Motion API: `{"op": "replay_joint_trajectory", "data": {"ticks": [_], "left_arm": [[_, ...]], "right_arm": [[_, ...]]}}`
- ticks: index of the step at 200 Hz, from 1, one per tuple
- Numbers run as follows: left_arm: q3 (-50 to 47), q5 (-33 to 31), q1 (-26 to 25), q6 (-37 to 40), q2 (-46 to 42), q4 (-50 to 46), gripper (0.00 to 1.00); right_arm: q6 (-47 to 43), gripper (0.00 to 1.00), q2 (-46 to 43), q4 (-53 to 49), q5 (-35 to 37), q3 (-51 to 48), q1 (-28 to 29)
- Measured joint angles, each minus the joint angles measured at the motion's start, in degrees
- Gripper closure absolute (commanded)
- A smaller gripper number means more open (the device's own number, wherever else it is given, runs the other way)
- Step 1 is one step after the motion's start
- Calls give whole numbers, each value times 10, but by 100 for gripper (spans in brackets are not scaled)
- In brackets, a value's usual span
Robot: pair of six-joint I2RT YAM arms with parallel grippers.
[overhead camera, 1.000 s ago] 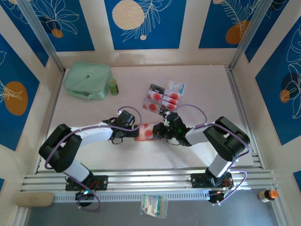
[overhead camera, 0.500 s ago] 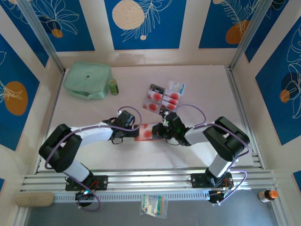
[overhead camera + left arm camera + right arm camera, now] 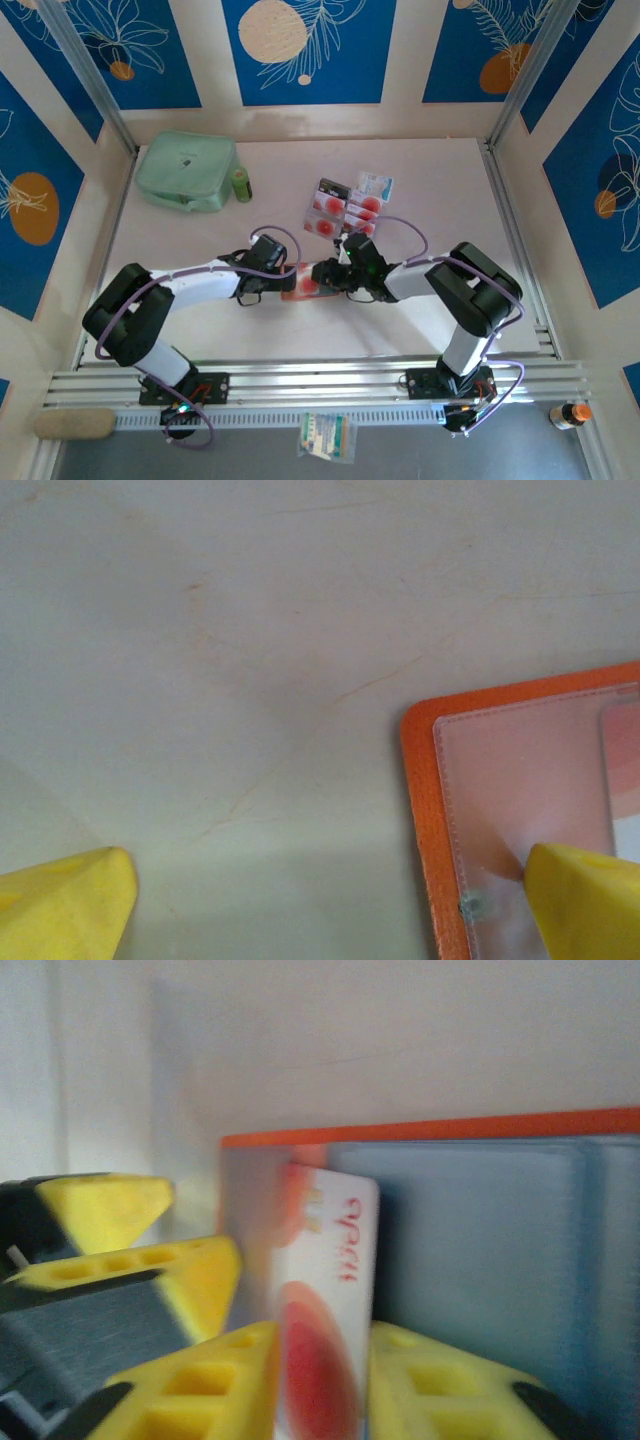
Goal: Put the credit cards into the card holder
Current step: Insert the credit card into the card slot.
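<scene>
**ITEM:** credit card (image 3: 325,1290), pale w/ red round mark
- Handling (est.): thin, light, stiff plastic w/ a glossy face. Likely slippery, and apt to pivot if nipped at one corner only. Won't break, but may flex or skate off if pushed in at an angle
- Where to hold: across the two flat faces near the trailing short edge, so the leading edge stays free to enter a slot
- Location: lies flat on the card holder, seen btwn the fingers of the right gripper (image 3: 322,1400). Its far end is at the card holder (image 3: 300,288), just under the orange rim and beside the blue-grey inner panel. Can't tell if it's in a pocket yet

**ITEM:** card holder, orange, lying open & flat at table centre
- Handling (est.): soft, light, will slide on the smooth table (image 3: 200,630) unless pinned. A card edge shows thru its clear window in the left wrist view

**ITEM:** spare credit cards (image 3: 345,205)
- Loose cluster on the table just beyond the holder, untouched

**HAND, right:** jaws part-way apart, the card's face seen thru the gap. Can't tell whether the fingers pinch it or merely bracket it

**HAND, left:** left gripper (image 3: 320,910) spread to its widest, holding nothing. One fingertip (image 3: 585,900) sits on the holder's clear window near the corner, prob. pinning it. The other is over bare table
</scene>
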Motion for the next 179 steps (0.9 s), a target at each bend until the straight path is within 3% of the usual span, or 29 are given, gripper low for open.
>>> {"op": "replay_joint_trajectory", "data": {"ticks": [47,115,179], "left_arm": [[-2,0,0,-6,-21,-3,0],[-26,-7,0,-6,-41,-12,0],[-30,-16,0,-6,-32,-12,0]], "right_arm": [[-71,61,-57,-152,3,37,-17],[-158,86,-24,-262,-4,149,-22],[-184,95,46,-306,-14,182,-11]]}}
